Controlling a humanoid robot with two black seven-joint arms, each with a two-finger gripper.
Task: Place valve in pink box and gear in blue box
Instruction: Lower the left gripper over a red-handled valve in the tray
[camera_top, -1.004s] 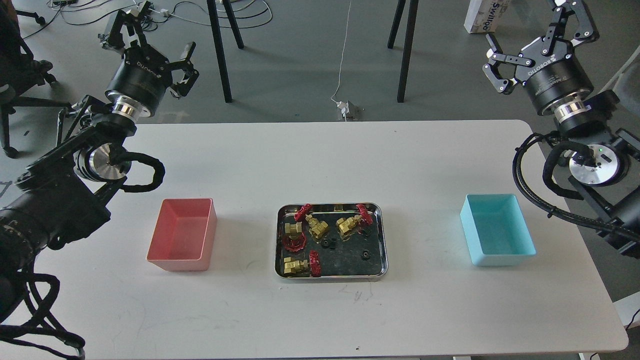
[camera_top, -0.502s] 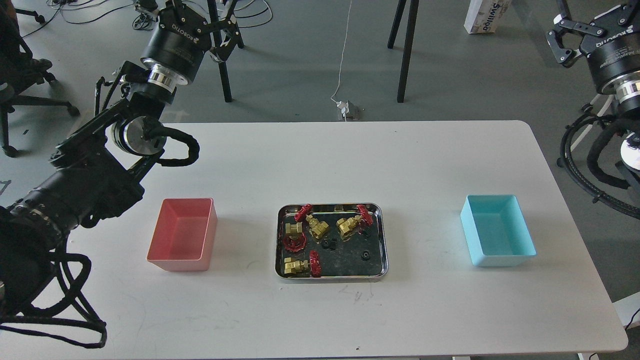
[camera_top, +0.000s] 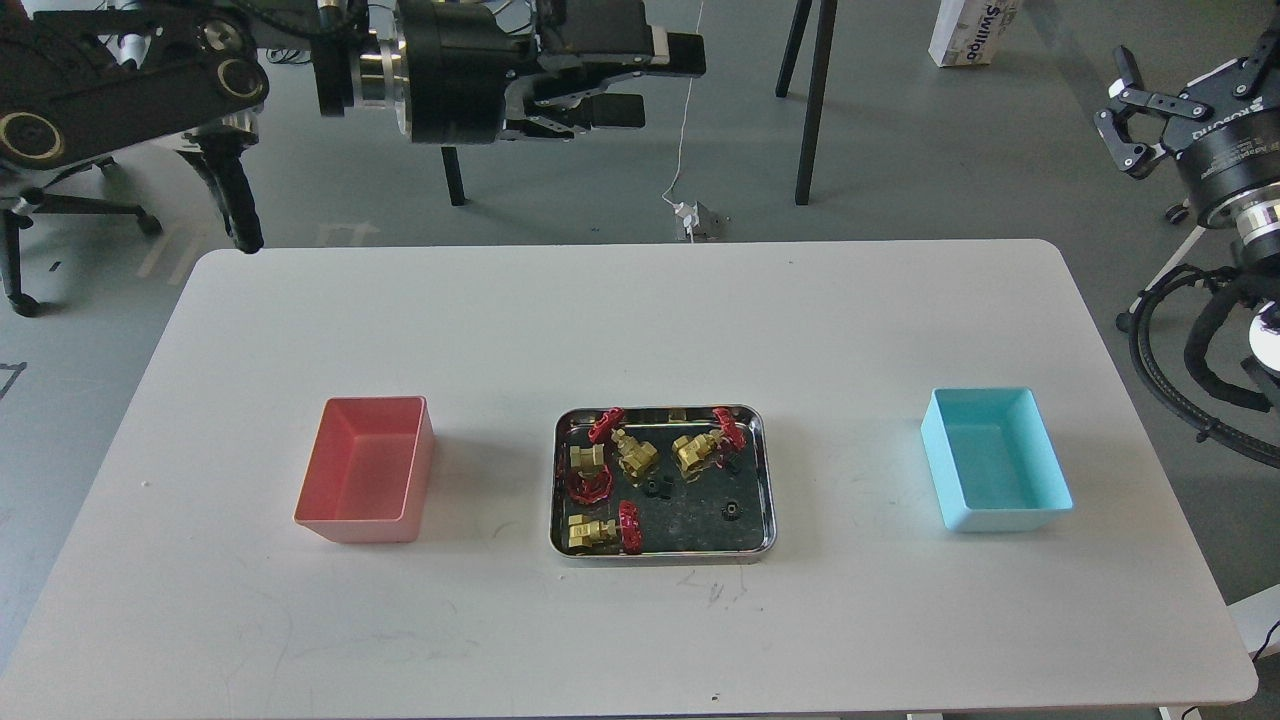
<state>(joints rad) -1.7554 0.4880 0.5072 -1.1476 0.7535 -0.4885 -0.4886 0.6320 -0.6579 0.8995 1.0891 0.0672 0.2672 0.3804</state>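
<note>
Several brass valves with red handwheels, such as one (camera_top: 700, 447) and another (camera_top: 598, 531), lie in a shiny steel tray (camera_top: 766, 480) at the table's middle. Tiny black gears (camera_top: 655, 487) (camera_top: 731, 510) lie among them. The pink box (camera_top: 365, 480) stands empty left of the tray. The blue box (camera_top: 995, 470) stands empty to its right. My left gripper (camera_top: 650, 82) hangs high beyond the table's far edge, fingers pointing right, open and empty. My right gripper (camera_top: 1195, 75) is raised off the table's right side, open and empty.
The white table (camera_top: 640, 320) has rounded corners. Beyond its far edge stand black stand legs (camera_top: 812, 100), a floor socket with a white cable (camera_top: 695, 218) and a white carton (camera_top: 970, 30). An office chair (camera_top: 40, 200) is at far left. My right arm's cables (camera_top: 1180, 370) hang beside the table.
My left arm has swung up and to the right, from the table's left corner to high above its far edge. My right arm has drawn back to the right.
</note>
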